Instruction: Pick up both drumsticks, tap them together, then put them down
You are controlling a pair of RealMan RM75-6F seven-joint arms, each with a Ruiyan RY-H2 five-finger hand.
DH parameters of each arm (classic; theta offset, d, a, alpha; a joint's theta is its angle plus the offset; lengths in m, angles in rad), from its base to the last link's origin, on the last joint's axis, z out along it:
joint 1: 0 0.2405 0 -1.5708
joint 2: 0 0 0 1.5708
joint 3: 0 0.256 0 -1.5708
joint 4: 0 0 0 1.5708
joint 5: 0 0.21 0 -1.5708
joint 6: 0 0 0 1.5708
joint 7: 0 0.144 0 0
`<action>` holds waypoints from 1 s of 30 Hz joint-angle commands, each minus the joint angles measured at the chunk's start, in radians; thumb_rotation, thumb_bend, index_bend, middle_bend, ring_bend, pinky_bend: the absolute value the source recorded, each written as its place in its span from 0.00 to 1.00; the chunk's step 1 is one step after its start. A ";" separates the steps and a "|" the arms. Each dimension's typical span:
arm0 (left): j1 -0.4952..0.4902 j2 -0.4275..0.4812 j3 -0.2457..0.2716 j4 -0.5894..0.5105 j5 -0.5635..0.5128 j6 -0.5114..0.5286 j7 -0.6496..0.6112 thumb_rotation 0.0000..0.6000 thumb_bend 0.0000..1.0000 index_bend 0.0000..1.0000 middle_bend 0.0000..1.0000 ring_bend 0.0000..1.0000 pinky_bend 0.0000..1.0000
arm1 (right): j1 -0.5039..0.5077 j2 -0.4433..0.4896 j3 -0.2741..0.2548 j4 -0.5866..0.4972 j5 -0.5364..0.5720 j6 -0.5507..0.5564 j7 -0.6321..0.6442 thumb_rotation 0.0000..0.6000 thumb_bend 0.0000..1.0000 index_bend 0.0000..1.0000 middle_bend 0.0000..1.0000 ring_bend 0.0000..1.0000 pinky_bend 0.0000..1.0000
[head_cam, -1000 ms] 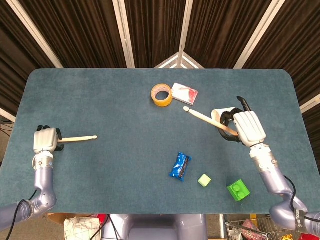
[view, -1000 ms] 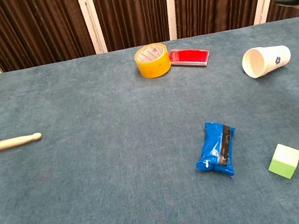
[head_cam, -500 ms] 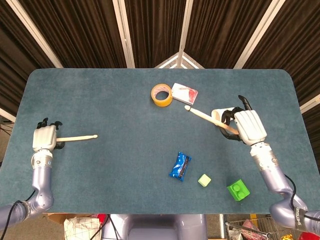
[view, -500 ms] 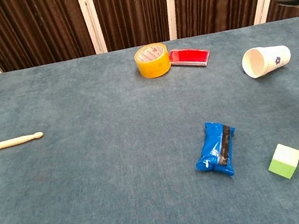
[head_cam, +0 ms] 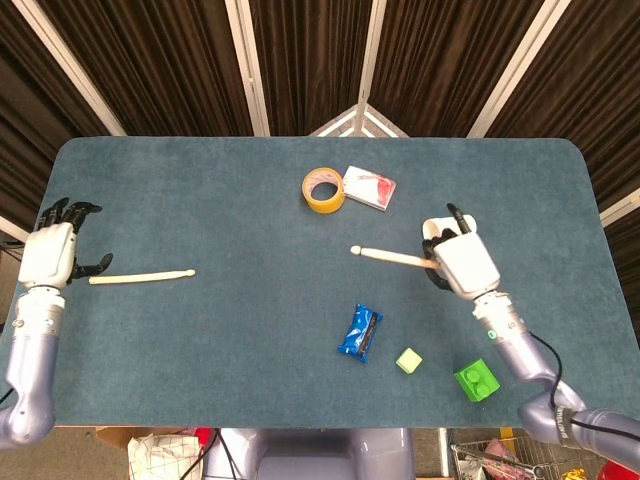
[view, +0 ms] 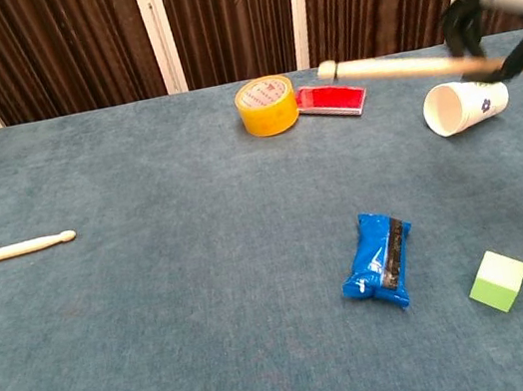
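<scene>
— Fingers first: what were the hands doing?
— On the right hand point(head_cam: 462, 262), the fingers point(view: 455, 23) were curled around one drumstick point(head_cam: 392, 257), holding it above the worktop point(head_cam: 240, 200) with its tip pointing toward the robot's left. The left hand point(head_cam: 50, 254) had its fingers point(head_cam: 72, 209) spread apart and held nothing, raised above the worktop's left edge.
— And the other drumstick?
— It lay flat on the blue worktop point(head_cam: 140, 276), butt end toward the left hand, close to it but not touching.
— What else was on the worktop, biggest down?
— A roll of yellow tape point(head_cam: 324, 190) stood near the far middle, touching or just beside a red-and-white packet point(head_cam: 369, 187). A white paper cup point(view: 466, 105) lay on its side below the held stick. A blue snack wrapper point(head_cam: 360, 332) sat near the front, then a green toy brick point(head_cam: 477, 380) by the right forearm, and a pale green cube point(head_cam: 408, 360) between the two.
</scene>
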 commanded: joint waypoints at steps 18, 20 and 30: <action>0.055 0.078 0.029 -0.061 0.135 0.028 -0.115 1.00 0.38 0.22 0.13 0.00 0.06 | 0.042 -0.276 -0.028 0.261 0.005 -0.089 -0.015 1.00 0.50 0.71 0.65 0.44 0.01; 0.056 0.078 0.032 -0.056 0.137 0.027 -0.115 1.00 0.38 0.22 0.13 0.00 0.06 | 0.050 -0.290 -0.023 0.283 0.006 -0.095 -0.020 1.00 0.50 0.71 0.65 0.44 0.01; 0.061 0.079 0.035 -0.035 0.139 0.029 -0.129 1.00 0.38 0.20 0.13 0.00 0.06 | 0.083 -0.330 -0.030 0.382 -0.018 -0.120 -0.027 1.00 0.50 0.71 0.65 0.44 0.01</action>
